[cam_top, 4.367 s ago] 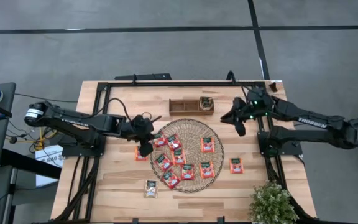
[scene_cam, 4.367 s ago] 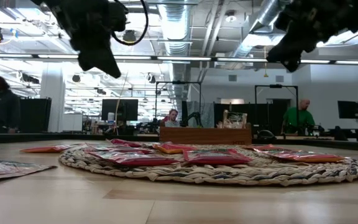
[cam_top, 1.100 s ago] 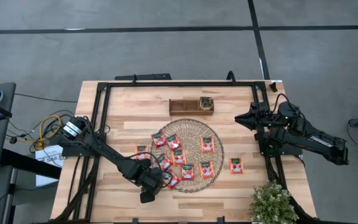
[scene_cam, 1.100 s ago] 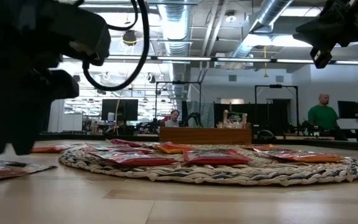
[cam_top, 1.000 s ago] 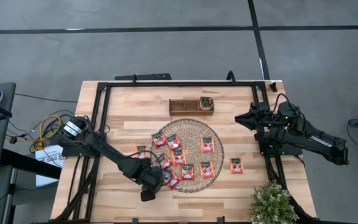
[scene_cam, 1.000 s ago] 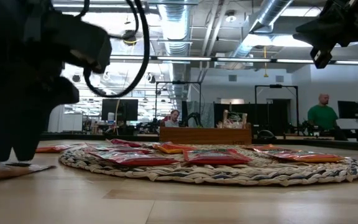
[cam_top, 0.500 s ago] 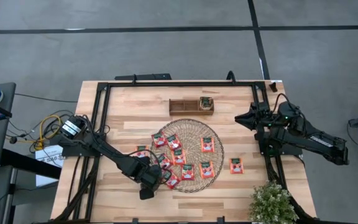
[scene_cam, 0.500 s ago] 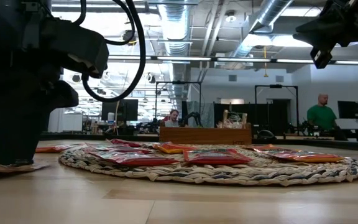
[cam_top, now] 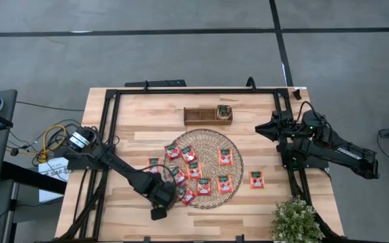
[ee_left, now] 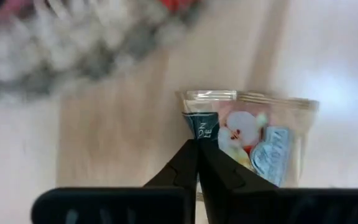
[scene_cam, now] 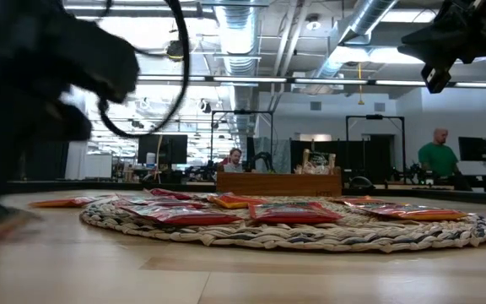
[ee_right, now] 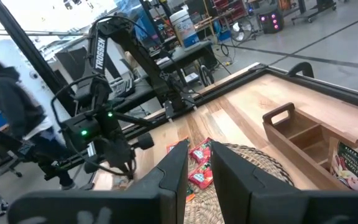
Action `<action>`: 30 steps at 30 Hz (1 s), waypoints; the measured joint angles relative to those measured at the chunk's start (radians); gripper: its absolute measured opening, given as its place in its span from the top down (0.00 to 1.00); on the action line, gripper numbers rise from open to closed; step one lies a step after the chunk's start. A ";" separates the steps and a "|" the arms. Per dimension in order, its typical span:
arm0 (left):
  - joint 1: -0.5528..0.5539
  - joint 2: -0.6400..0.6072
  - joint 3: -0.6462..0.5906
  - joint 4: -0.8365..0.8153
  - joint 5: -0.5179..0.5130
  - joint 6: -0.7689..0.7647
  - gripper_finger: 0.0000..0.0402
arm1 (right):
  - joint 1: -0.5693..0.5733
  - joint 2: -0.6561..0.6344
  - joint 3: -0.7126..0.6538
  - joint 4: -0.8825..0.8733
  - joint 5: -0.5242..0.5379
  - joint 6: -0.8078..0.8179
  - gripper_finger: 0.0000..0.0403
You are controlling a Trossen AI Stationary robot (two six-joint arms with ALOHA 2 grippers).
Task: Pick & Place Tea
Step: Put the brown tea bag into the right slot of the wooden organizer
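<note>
Tea sachet [ee_left: 247, 140] pinched at its edge by left tool [ee_left: 197, 149], fingers closed. Grasp step; next: lift clear of surface [cam_top: 134, 128] toward tray [cam_top: 208, 115].

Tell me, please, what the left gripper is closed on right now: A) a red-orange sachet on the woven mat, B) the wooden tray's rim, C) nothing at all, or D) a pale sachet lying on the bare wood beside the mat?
D: in the left wrist view the left gripper has its fingers pinched together on the edge of the pale sachet, which lies on the bare table, off the woven mat.
</note>
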 joint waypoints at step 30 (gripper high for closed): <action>0.375 -0.011 0.560 -0.048 -0.869 0.957 1.00 | 0.000 0.252 0.000 0.267 -0.194 0.114 0.84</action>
